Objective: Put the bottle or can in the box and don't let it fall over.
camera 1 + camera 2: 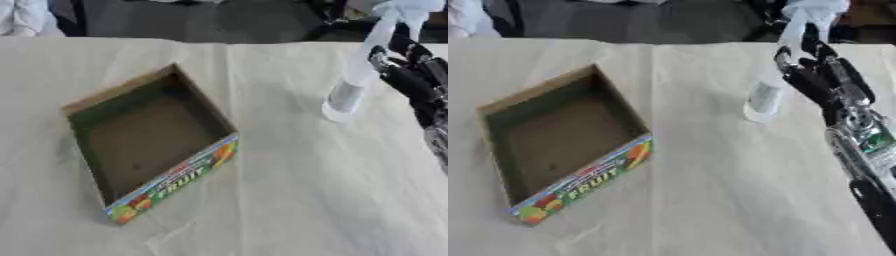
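Counter (289, 200) covered in a pale cloth, creases running across it. Open box (144, 135) sits left of centre, turned at an angle, one corner pointing toward the far edge. Inside brown and bare. Near side wall printed in bright colours with the word FRUIT.

Bottle (765, 97) on the right side, well apart from the box. Clear and pale, blurred; upper part leans up and to the right, base is on the cloth.

Right hand (815, 82) comes in from the right, black with a silver wrist. Fingers (796, 75) are open beside the bottle, not grasping it. Forearm runs down to the lower right corner.

Left hand shows in neither view.

Dark floor and blurred shapes beyond the far edge of the counter.
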`<state>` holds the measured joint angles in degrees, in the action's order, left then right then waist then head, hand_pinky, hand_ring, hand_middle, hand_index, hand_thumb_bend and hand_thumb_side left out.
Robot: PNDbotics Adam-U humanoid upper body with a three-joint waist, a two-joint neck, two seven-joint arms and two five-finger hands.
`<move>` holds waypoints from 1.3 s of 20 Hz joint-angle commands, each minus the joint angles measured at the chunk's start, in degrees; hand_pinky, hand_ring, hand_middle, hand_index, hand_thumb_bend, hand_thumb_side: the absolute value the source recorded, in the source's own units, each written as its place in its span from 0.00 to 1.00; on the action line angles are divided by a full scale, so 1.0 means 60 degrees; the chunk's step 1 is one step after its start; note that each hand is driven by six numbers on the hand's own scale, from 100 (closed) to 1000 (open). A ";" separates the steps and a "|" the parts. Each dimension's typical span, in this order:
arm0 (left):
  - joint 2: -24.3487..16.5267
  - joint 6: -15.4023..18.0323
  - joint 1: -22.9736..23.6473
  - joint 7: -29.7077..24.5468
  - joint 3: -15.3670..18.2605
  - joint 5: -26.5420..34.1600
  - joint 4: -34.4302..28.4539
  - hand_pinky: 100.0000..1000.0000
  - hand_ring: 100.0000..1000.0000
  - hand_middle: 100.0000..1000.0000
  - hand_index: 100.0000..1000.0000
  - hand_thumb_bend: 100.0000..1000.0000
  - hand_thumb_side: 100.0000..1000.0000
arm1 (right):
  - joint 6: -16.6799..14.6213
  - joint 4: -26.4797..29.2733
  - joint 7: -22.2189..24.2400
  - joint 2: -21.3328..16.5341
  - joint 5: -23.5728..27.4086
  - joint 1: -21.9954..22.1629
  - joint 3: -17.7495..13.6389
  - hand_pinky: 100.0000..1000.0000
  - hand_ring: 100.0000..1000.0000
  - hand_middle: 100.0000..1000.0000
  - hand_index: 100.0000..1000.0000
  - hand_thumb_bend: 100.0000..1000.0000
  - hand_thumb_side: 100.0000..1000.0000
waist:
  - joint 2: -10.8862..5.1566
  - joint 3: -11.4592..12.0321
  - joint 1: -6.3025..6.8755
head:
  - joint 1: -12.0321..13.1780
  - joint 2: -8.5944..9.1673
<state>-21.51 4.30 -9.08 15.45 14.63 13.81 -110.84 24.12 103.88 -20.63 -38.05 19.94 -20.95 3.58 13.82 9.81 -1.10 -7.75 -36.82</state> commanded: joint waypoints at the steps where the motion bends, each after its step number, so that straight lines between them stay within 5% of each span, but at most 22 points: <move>1: -0.0099 0.0019 -0.0104 -0.0019 0.0033 -0.0050 -0.0203 1.00 0.65 0.73 0.77 0.54 0.25 | -0.0018 -0.0039 -0.0102 -0.0361 -0.0050 -0.0209 -0.0117 1.00 1.00 1.00 1.00 0.00 0.40 | -0.0073 0.0015 0.0029 | -0.0043 0.0195; 16: -0.0035 0.0012 -0.0147 -0.0103 0.0031 -0.0084 -0.0218 1.00 0.64 0.73 0.77 0.53 0.26 | 0.0053 -0.0631 -0.0673 -0.0306 -0.0407 -0.0742 -0.0166 1.00 1.00 1.00 1.00 0.00 0.40 | 0.0154 0.0123 0.0028 | -0.0118 0.0376; 26: -0.0015 0.0005 -0.0193 -0.0191 0.0005 -0.0097 -0.0220 1.00 0.64 0.73 0.76 0.52 0.26 | -0.0013 -0.1002 -0.1365 -0.0035 0.0087 -0.1194 -0.0093 1.00 1.00 1.00 1.00 0.00 0.45 | 0.0233 0.0194 0.0003 | -0.0167 0.0399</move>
<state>-21.00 4.22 -9.61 14.51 14.61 13.62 -110.93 24.18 97.69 -28.34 -37.38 19.91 -27.23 3.43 15.93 10.98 -1.22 -8.61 -35.11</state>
